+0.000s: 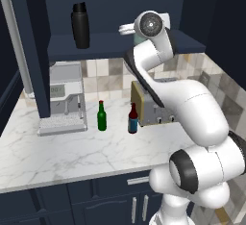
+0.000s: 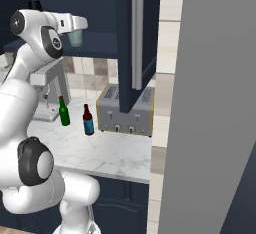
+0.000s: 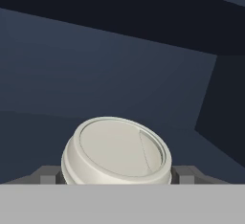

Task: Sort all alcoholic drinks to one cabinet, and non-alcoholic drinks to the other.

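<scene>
My gripper (image 2: pixel 76 34) is shut on the pale teal cup (image 2: pixel 76 39), whose white lid (image 3: pixel 117 149) sits between the fingertips (image 3: pixel 184 174) in the hand view. The cup (image 1: pixel 129 29) hangs just over the dark navy cabinet shelf (image 1: pixel 105 43), to the right of the tall black flask (image 1: pixel 80 25) standing on that shelf. On the marble counter below stand the green bottle with a red cap (image 1: pixel 102 117) and the red-brown bottle with a blue label (image 1: pixel 133 119), side by side and upright.
A coffee machine (image 1: pixel 62 99) stands at the counter's back left and a toaster (image 1: pixel 153 109) at the right. The open cabinet door with a long silver handle (image 1: pixel 14 46) hangs at the left. Another door with a handle (image 2: pixel 137 43) juts over the toaster (image 2: pixel 125 110).
</scene>
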{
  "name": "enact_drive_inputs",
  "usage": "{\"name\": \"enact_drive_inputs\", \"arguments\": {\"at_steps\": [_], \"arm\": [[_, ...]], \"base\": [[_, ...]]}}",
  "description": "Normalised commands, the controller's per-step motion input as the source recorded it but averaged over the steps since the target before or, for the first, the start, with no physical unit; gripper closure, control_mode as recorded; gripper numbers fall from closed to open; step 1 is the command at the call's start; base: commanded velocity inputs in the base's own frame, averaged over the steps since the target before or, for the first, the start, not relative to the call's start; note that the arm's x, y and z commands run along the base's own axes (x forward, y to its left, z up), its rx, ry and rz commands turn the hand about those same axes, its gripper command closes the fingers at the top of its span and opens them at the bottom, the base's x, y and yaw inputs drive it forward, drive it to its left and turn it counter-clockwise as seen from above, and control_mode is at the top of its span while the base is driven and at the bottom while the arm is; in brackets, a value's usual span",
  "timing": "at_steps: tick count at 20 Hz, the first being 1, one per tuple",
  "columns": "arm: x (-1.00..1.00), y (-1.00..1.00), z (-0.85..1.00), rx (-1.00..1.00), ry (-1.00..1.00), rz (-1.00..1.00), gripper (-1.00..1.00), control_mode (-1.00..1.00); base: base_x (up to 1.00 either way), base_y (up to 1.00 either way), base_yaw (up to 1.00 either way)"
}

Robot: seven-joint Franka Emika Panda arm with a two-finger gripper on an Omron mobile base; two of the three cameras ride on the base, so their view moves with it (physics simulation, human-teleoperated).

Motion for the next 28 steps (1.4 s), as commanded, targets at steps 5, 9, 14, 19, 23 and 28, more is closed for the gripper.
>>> {"name": "enact_drive_inputs", "arguments": {"at_steps": [5, 9, 14, 19, 23, 28], "arm": [[0.27, 0.01, -0.13, -0.02, 0.00, 0.02, 1.00, -1.00], [0.27, 0.03, -0.14, -0.02, 0.02, 0.00, 1.00, -1.00], [0.30, 0.04, -0.11, -0.01, 0.02, 0.00, 1.00, -1.00], [0.30, 0.04, -0.09, -0.01, 0.03, 0.00, 1.00, -1.00], [0.27, 0.01, -0.10, -0.01, 0.03, 0.00, 1.00, -1.00], [0.22, 0.00, -0.05, 0.00, 0.00, 0.01, 1.00, -1.00]], "base": [[0.00, 0.00, 0.00], [0.00, 0.00, 0.00], [0.00, 0.00, 0.00], [0.00, 0.00, 0.00], [0.00, 0.00, 0.00], [0.00, 0.00, 0.00]]}}
